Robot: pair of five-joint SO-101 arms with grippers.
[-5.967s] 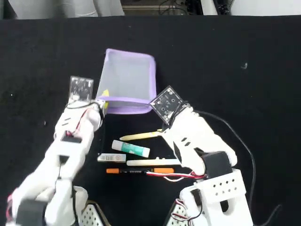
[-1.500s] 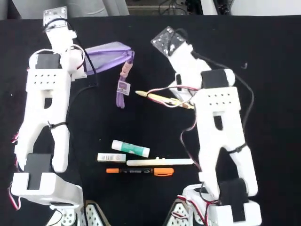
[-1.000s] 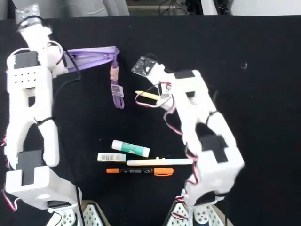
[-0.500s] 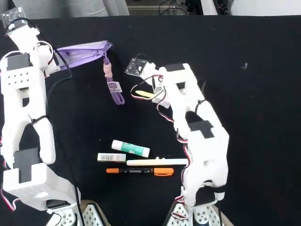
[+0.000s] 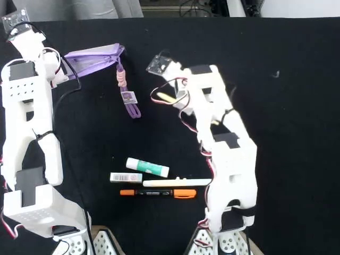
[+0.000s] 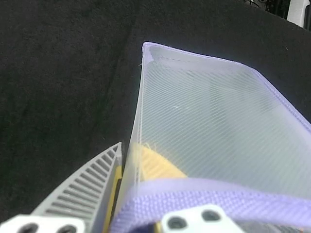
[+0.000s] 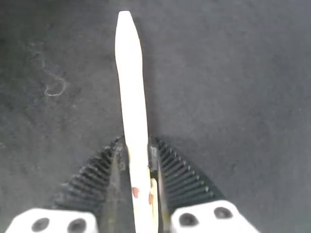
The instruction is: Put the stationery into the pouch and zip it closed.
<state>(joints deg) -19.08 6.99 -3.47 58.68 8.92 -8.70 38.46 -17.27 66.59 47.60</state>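
High view, toward 10 o'clock: purple mesh pouch (image 5: 95, 56), seen almost edge-on, pinched at its 9 o'clock end by the left tool (image 5: 59, 67). From the pouch's 3 o'clock corner, a pink-and-purple strap (image 5: 127, 98) with a small tag, trailing toward 5 o'clock across the black worktop (image 5: 297, 133).

Left wrist view: left tool (image 6: 129, 194) clamped on the purple-bound rim of the pouch (image 6: 209, 121), one ribbed grey finger (image 6: 87, 191) outside the mesh. Something yellow (image 6: 155, 167) behind the mesh close to the rim (cannot tell what).

Just toward 12 o'clock from the middle of the high view: right tool (image 5: 178, 99) shut on a pale yellow pen (image 5: 166, 97), free end toward 9 o'clock, well apart from the pouch and at about 4 o'clock from it. Right wrist view: same pen (image 7: 130, 87) gripped between two dark ribbed fingers (image 7: 97, 179) of the right tool (image 7: 137, 160), sticking straight out past the fingertips over bare worktop.

Toward 6 o'clock in the high view, four loose pieces lying close together:
- white-and-green glue stick (image 5: 147, 167), farthest toward 12 o'clock
- small white eraser (image 5: 126, 177), just beside the glue stick at its 7 o'clock
- cream pen (image 5: 178, 183), at 3 o'clock from the eraser
- orange marker (image 5: 158, 193), nearest 6 o'clock, alongside the cream pen
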